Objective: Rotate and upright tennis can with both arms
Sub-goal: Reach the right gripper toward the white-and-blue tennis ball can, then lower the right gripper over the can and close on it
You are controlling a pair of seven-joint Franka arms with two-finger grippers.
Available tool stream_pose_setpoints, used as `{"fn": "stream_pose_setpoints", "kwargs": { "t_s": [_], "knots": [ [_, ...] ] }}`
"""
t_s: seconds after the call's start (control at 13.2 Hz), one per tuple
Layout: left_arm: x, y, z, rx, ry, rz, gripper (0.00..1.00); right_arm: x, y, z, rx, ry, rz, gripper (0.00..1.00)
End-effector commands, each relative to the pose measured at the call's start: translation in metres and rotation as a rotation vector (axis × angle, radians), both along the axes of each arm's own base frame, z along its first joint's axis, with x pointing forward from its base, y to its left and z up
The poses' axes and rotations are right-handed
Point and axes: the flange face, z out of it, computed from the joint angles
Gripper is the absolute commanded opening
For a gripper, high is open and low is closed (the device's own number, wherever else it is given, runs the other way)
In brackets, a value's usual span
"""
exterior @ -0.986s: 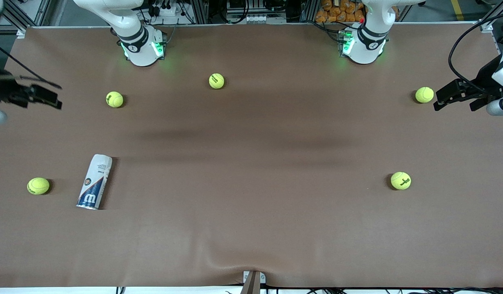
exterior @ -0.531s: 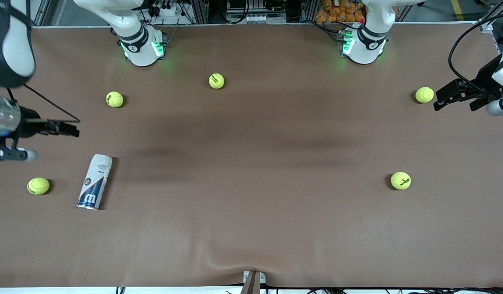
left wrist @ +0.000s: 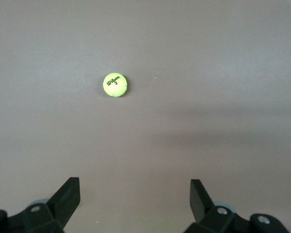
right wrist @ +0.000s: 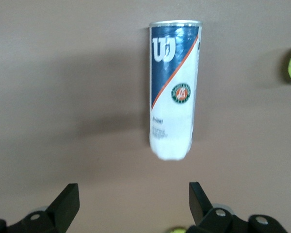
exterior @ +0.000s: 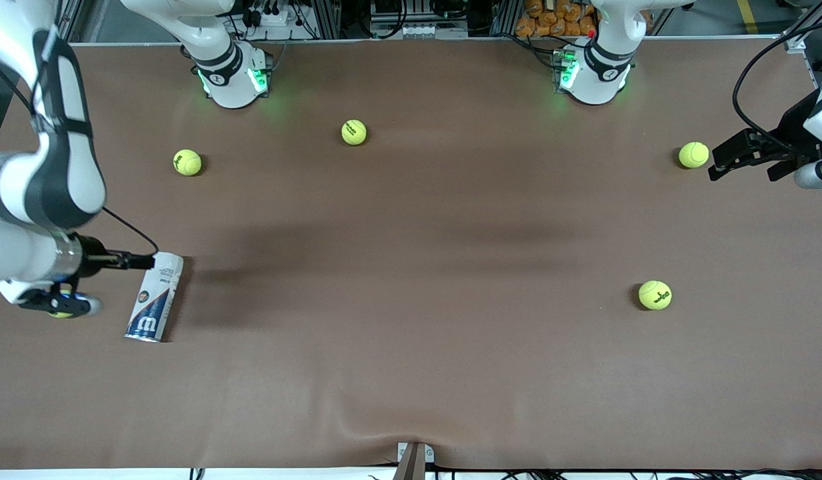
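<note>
The tennis can (exterior: 155, 297) lies on its side toward the right arm's end of the table, with its metal rim end nearer the front camera. Its white, blue and red label with the "W" shows in the right wrist view (right wrist: 174, 92). My right gripper (exterior: 147, 261) hangs well above the can, not touching it. It is open (right wrist: 133, 199) with nothing between its fingers (right wrist: 68, 201). My left gripper (exterior: 716, 163) waits open at the left arm's end, high above the table, and it is empty (left wrist: 135, 199).
Loose tennis balls lie about: one (exterior: 187, 162) and another (exterior: 353, 132) near the robots' bases, one (exterior: 655, 295) toward the left arm's end. The right wrist mostly hides a ball (exterior: 61, 313) beside the can. The left wrist view shows one ball (left wrist: 115, 85).
The right arm has swung in from the table's end toward the can, bringing its open gripper lower and nearer the can, but still well above it. The left arm and the can have not moved.
</note>
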Motion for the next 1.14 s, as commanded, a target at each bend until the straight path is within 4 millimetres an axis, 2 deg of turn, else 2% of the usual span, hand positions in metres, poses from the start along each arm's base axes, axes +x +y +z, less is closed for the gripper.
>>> {"fn": "stream_pose_setpoints", "kwargs": {
  "t_s": [0.0,0.23,0.38,0.68,0.91,1.06],
  "knots": [
    [0.000,0.001,0.002,-0.009,0.005,-0.011,1.00,0.012,-0.012,-0.039,-0.034,0.007,0.009,1.00],
    [0.000,0.001,0.001,-0.010,0.006,-0.009,1.00,0.017,-0.031,-0.076,-0.032,0.028,-0.010,1.00],
    [0.000,0.002,0.001,-0.010,0.006,-0.009,1.00,0.027,-0.033,-0.096,-0.012,-0.013,0.109,1.00],
    [0.000,0.001,0.001,-0.008,0.006,-0.011,1.00,0.031,-0.047,-0.118,0.003,-0.058,0.129,1.00],
    [0.000,0.002,0.001,-0.008,0.006,-0.011,1.00,0.030,-0.046,-0.138,0.004,-0.042,0.142,1.00],
    [0.000,0.003,0.001,-0.008,0.006,-0.009,1.00,0.033,-0.046,-0.140,0.005,-0.062,0.141,1.00]
  ]
}}
